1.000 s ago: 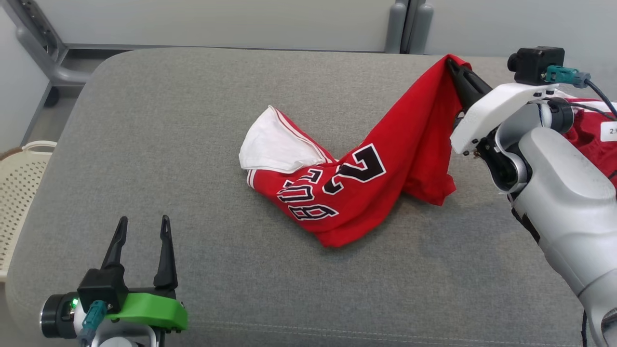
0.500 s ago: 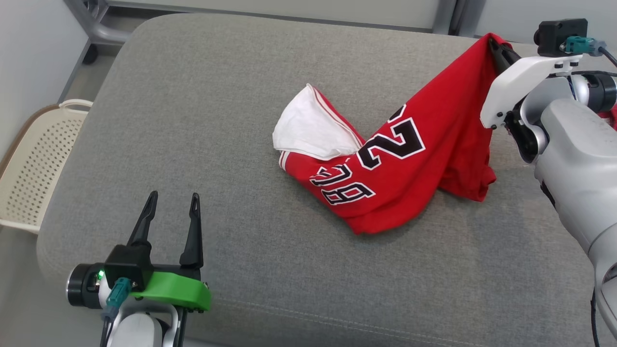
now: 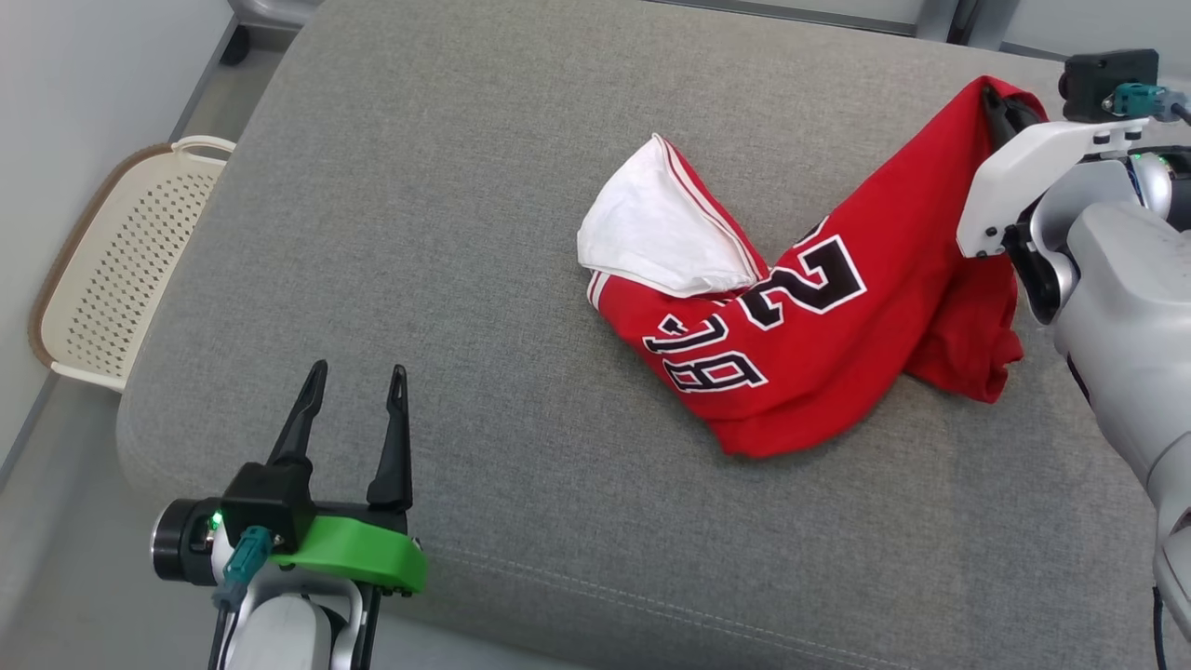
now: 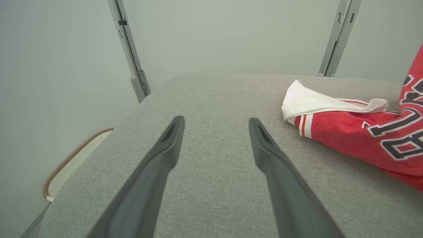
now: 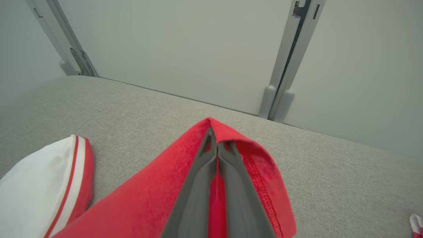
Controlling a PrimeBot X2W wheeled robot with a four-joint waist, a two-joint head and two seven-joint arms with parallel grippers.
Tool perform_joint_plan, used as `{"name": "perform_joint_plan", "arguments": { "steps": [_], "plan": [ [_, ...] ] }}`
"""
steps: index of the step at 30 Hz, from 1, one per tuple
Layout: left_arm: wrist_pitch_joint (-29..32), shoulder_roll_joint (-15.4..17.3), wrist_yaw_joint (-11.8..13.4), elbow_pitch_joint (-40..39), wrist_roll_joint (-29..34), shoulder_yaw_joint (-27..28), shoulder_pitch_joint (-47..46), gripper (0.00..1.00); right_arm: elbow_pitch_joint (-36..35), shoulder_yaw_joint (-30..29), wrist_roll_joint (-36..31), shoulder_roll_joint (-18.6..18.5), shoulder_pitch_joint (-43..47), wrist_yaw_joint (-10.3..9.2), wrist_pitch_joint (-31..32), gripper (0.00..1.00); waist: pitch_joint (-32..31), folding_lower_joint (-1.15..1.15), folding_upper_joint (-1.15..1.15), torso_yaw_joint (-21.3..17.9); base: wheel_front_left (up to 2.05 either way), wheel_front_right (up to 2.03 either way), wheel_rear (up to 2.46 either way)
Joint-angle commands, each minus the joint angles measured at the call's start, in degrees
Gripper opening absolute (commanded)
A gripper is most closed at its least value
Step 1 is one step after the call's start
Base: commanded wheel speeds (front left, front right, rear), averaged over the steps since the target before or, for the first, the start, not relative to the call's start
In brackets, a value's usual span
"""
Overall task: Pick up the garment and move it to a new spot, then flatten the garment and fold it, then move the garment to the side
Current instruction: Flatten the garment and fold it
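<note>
Green-bracketed left gripper (image 3: 358, 368): near edge of the cushion, fingers spread wide, empty, as a second ago. Grey fabric cushion (image 3: 447, 186): bears the garment. Cream perforated basket (image 3: 112, 270): on the floor off the cushion's left side; more of it in the head view since the camera swung. Red basketball jersey (image 3: 819, 354): crumpled mid-cushion, white inner face (image 3: 651, 233) turned out, black numerals up; held end lowered. Right gripper (image 3: 994, 98): far right, fingers still pinched together on the jersey's raised red hem
</note>
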Motion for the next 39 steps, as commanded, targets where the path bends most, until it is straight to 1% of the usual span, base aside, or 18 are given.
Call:
{"name": "perform_joint_plan", "arguments": {
  "steps": [1, 2, 5, 9, 13, 16, 19, 23, 27, 33, 39],
  "plan": [
    [-0.1, -0.1, 0.5, 0.1, -0.3, 0.0, -0.9, 1.0, 0.3, -0.1, -0.7, 0.0, -0.2, 0.0, 0.0, 0.96, 0.0, 0.0, 0.0, -0.1, 0.0, 0.0, 0.0],
    [-0.1, -0.1, 0.6, 0.1, -0.3, 0.0, -0.9, 1.0, 0.3, -0.1, -0.8, 0.2, 0.0, 0.0, 0.6, 1.0, -0.1, 0.0, 0.0, -0.3, 0.0, 0.0, 0.0],
    [-0.1, -0.1, 0.9, 0.2, -0.4, 0.5, -0.5, 1.0, 0.4, -0.1, -1.5, 0.7, 0.4, 0.0, 1.0, 1.0, -0.5, 0.0, 0.0, -1.2, 0.0, 0.0, 0.0],
    [-0.1, -0.1, 0.9, 0.0, 0.0, 1.3, 0.4, 1.0, 0.3, 0.1, -2.1, 1.3, 1.1, 0.0, -0.5, 1.0, -1.8, 0.0, 0.0, -3.0, 0.0, 0.0, 0.0],
    [-0.1, -0.1, 0.9, -0.2, 0.2, 1.5, 1.1, 1.0, -1.7, -0.5, -1.0, 1.3, 2.8, 0.0, -1.3, 1.0, -2.9, 0.0, 0.0, -4.3, 0.0, 0.0, 0.0],
    [-0.1, 0.0, 0.7, -0.4, 0.3, 1.9, 1.5, 1.0, -4.5, -1.2, 0.1, 0.8, 4.6, 0.0, -1.6, 1.0, -3.5, 0.0, 0.0, -5.3, 0.0, 0.0, 0.0],
    [-0.1, 0.0, 0.5, -0.6, 0.6, 2.2, 2.0, 1.0, -9.4, -2.9, 0.4, -0.1, 7.4, 0.0, -1.6, 1.0, -4.2, 0.0, 0.0, -6.2, 0.0, 0.0, 0.0],
    [-0.1, 0.0, 0.4, -1.0, 0.9, 2.9, 2.7, 1.0, -15.9, -5.8, -0.6, -1.5, 12.7, 0.0, -1.6, 1.0, -5.2, 0.0, 0.0, -7.2, 0.0, 0.0, 0.0],
    [-0.1, 0.0, 0.2, -1.3, 1.4, 3.6, 3.4, 1.0, -20.5, -8.6, -2.1, -2.2, 17.8, 0.0, -1.6, 1.0, -6.2, 0.0, 0.0, -8.0, 0.0, 0.0, 0.0],
    [-0.1, 0.1, 0.0, -1.7, 1.7, 4.5, 4.2, 1.0, -25.1, -11.9, -4.0, -1.8, 24.6, 0.0, -1.6, 1.0, -7.0, 0.0, 0.0, -9.2, 0.0, 0.0, 0.0],
    [-0.1, 0.1, 0.1, -2.4, 1.9, 4.9, 5.0, 1.0, -26.9, -13.2, -4.5, -0.4, 29.8, 0.0, -1.6, 1.0, -7.3, 0.0, 0.0, -10.1, 0.0, 0.0, 0.0]
  ]
}}
